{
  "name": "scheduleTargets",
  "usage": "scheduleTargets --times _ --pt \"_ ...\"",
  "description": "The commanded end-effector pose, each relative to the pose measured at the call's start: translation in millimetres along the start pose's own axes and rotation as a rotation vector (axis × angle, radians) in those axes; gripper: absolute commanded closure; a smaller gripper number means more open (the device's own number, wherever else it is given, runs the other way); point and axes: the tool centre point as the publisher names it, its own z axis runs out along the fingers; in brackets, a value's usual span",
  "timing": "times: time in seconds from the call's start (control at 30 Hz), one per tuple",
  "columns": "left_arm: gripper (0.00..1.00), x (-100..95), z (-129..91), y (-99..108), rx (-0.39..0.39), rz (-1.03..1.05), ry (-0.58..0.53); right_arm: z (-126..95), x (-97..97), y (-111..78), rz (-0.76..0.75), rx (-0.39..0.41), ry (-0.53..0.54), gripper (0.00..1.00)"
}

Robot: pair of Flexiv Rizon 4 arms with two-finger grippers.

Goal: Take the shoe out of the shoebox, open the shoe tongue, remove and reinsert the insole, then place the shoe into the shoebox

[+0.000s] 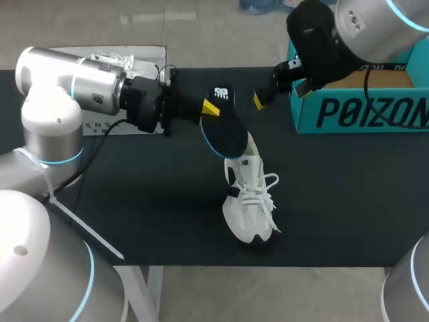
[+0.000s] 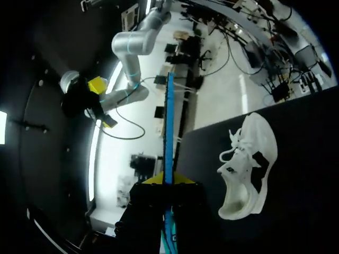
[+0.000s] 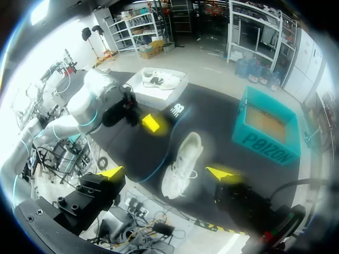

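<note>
Head view has the left gripper (image 1: 213, 111) out over the middle of the black table (image 1: 134, 201), its jaws clamped on the dark insole (image 1: 224, 127). The insole juts forward from the yellow tips, its blue rim and a white logo showing. In the left wrist view that same gripper (image 2: 169, 181) has the insole (image 2: 168, 127) edge-on, a thin blue strip running straight ahead from between the closed tips.

The white shoe (image 1: 249, 201) stands on its sole on the table, below and a little past the left jaws, laces loose. From the left wrist the shoe (image 2: 248, 165) lies off to one side of the jaws, apart from the insole, its opening facing the camera.

The right gripper (image 1: 261, 99) hangs in the air across from the left one, near the insole's far end and not touching it. In the right wrist view its jaws (image 3: 167, 173) stand wide apart with nothing in them. The shoe (image 3: 181, 165) is far ahead between them, and the left gripper (image 3: 151, 123) is beyond it.

The teal shoebox (image 1: 362, 111) sits open just beside the right gripper, its brown floor showing. A shallow white box (image 1: 131, 57) with white footwear in it sits behind the left gripper.
</note>
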Motion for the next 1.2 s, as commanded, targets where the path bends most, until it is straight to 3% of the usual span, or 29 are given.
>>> scheduleTargets --times 0.03,0.77,0.97,1.2 --pt "1.00 -0.9 4 -2 -0.009 -0.010 0.001 2 -0.1 0.2 0.001 0.000 0.001 0.00" --pt "1.00 -0.9 4 -2 -0.009 -0.010 0.001 2 -0.1 0.2 0.001 0.000 0.001 0.00" --pt "1.00 9.2 12 -19 -0.069 0.360 -0.017 2 -0.1 0.2 0.001 0.000 0.001 0.00" --pt "1.00 23.4 12 -33 -0.083 0.608 0.008 2 -0.1 0.2 0.001 0.000 0.001 0.00"
